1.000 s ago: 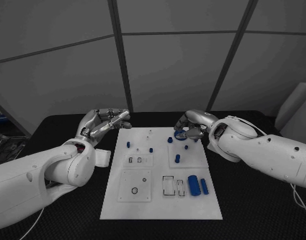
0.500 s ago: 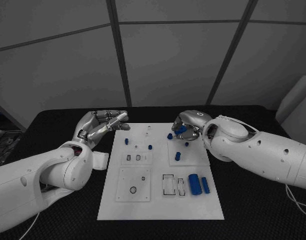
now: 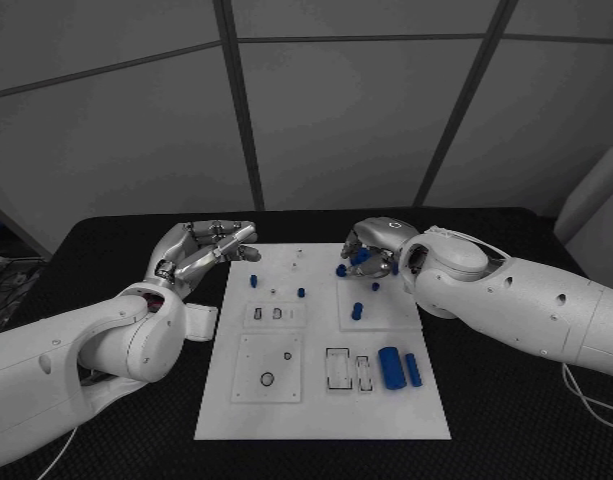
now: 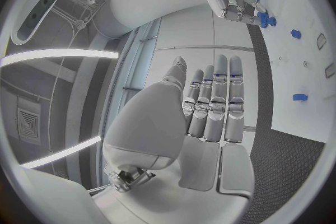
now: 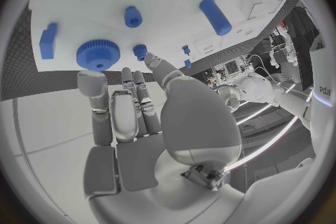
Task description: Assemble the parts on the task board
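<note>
Task board [image 3: 321,400]: white plate lying flat on the black bench [image 3: 522,420], with bare black surface on every side of it.

Right hand [image 3: 368,256] hovers over the board's far right part, fingers [image 5: 92,85] stretched toward a blue toothed gear [image 5: 98,54] that stands on the board just under the fingertips. From behind the right wrist the fingers look extended with nothing between them; whether a tip touches the gear I cannot tell. Near the gear: a small blue block [image 5: 48,39], a short blue peg [image 5: 133,16], a longer blue cylinder [image 5: 215,15].

Left hand [image 3: 205,246] is held off the board's far left edge, above the bench, fingers [image 4: 218,95] straight and side by side, holding nothing.

Handling, as a judgement: the parts look like rigid moulded plastic, light, smooth and somewhat slippery. The gear's toothed rim should give purchase, so pinching across the rim seems better than pressing on the flat top. Pegs and the cylinder are best taken across their round sides, mid-length; the lying ones may roll if nudged.

Room: the far right of the board is crowded, neighbours close round the gear, so a descent from straight above suits. The board's near end, with two long blue pieces [image 3: 390,367] beside rectangular slots [image 3: 338,368], has freer approach. Board edges are low and should not obstruct.
</note>
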`<move>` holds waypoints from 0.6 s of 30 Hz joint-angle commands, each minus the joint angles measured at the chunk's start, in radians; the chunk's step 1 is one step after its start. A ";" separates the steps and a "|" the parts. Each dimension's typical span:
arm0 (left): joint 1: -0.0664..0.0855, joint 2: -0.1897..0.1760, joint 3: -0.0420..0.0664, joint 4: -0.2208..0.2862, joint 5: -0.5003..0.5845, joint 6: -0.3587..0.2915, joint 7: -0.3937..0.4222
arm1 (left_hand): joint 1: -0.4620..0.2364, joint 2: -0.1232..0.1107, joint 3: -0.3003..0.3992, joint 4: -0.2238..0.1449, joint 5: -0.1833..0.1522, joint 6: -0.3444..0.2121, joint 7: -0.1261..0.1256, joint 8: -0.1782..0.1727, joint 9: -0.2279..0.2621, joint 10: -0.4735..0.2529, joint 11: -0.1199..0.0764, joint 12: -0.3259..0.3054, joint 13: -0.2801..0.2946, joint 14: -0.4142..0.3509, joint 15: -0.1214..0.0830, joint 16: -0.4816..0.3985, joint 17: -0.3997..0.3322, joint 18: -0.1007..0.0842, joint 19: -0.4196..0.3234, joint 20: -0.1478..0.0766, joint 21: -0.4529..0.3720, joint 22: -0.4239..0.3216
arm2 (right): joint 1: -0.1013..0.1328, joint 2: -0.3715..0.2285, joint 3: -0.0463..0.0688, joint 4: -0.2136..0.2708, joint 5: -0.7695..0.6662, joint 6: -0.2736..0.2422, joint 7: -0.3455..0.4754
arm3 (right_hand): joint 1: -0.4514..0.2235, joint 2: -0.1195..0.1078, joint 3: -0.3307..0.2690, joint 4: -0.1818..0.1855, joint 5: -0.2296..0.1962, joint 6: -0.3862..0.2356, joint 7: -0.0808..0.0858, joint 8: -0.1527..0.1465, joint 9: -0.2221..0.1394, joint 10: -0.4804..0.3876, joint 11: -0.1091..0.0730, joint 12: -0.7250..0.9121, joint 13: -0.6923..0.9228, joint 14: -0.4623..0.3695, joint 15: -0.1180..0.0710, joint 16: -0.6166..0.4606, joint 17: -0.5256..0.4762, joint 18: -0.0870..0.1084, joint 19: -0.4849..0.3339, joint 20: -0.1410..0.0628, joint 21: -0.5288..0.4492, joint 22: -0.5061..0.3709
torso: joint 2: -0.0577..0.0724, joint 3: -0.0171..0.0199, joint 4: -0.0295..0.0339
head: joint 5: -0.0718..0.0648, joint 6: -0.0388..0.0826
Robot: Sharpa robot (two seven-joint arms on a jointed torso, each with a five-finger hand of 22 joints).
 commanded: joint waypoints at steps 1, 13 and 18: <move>0.002 -0.001 0.001 0.004 -0.002 0.008 0.003 | -0.002 -0.007 -0.002 -0.002 -0.005 0.005 0.003 -0.005 -0.002 0.003 0.002 -0.005 -0.001 -0.001 0.003 -0.006 0.001 -0.010 0.004 -0.001 0.003 -0.001 | 0.003 0.010 0.001 -0.010 -0.013 0.019 -0.003 | 0.009 0.001 0.007 0.003 0.005 -0.007 -0.001 -0.002 0.000 0.002 0.000 0.004 0.001 0.046 0.005 0.008 0.005 -0.008 0.010 -0.001 0.008 0.008 | 0.004 -0.0004 0.0016 | 0.001 -0.001; 0.002 -0.001 0.001 0.005 -0.002 0.012 -0.002 | -0.002 -0.007 -0.002 -0.002 -0.005 0.005 0.003 -0.005 -0.002 0.003 0.003 -0.006 -0.001 -0.001 0.004 -0.007 0.001 -0.010 0.003 0.000 0.002 -0.001 | 0.005 0.040 0.000 -0.043 -0.008 0.061 0.003 | 0.016 0.007 0.040 0.010 0.006 0.006 -0.001 0.001 0.002 0.026 -0.003 0.011 0.003 0.046 0.004 0.027 0.023 -0.011 0.011 -0.001 0.036 0.039 | 0.007 0.0006 0.0027 | 0.002 -0.009; 0.002 -0.003 0.001 0.004 -0.002 0.013 -0.004 | -0.002 -0.006 -0.002 -0.002 -0.005 0.006 0.003 -0.006 -0.002 0.003 0.003 -0.007 -0.001 -0.002 0.004 -0.008 0.002 -0.010 0.003 0.000 0.002 -0.001 | 0.005 0.045 0.000 -0.049 -0.008 0.072 0.003 | 0.018 0.008 0.056 0.012 0.005 0.011 0.001 0.002 0.003 0.039 -0.005 0.014 0.003 0.046 0.003 0.032 0.027 -0.012 0.010 -0.001 0.043 0.047 | 0.008 0.0001 0.0024 | 0.003 -0.011</move>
